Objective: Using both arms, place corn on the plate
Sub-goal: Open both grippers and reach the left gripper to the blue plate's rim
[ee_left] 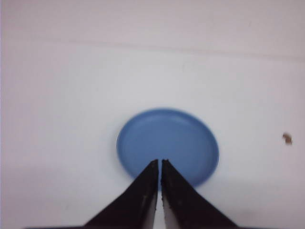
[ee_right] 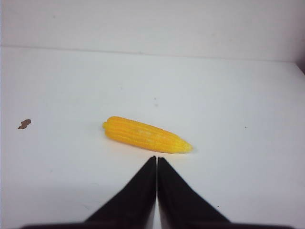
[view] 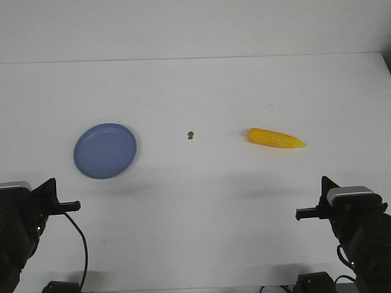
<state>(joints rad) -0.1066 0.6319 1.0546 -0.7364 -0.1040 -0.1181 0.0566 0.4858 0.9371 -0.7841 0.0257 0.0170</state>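
The yellow corn (view: 275, 139) lies on the white table right of centre, its pointed tip toward the right; the right wrist view shows the corn (ee_right: 147, 135) just beyond my fingertips. On the left of the table rests the round blue plate (view: 105, 150), empty, and the left wrist view has the plate (ee_left: 167, 143) straight ahead. My left gripper (ee_left: 159, 162) is shut with nothing in it, held back near the table's front left. Equally shut and empty, my right gripper (ee_right: 157, 159) hangs near the front right, short of the corn.
A tiny brown speck (view: 190, 135) lies between plate and corn. The table's far edge meets a white wall. The left arm (view: 18, 226) and right arm (view: 354, 226) stand at the near corners with black cables.
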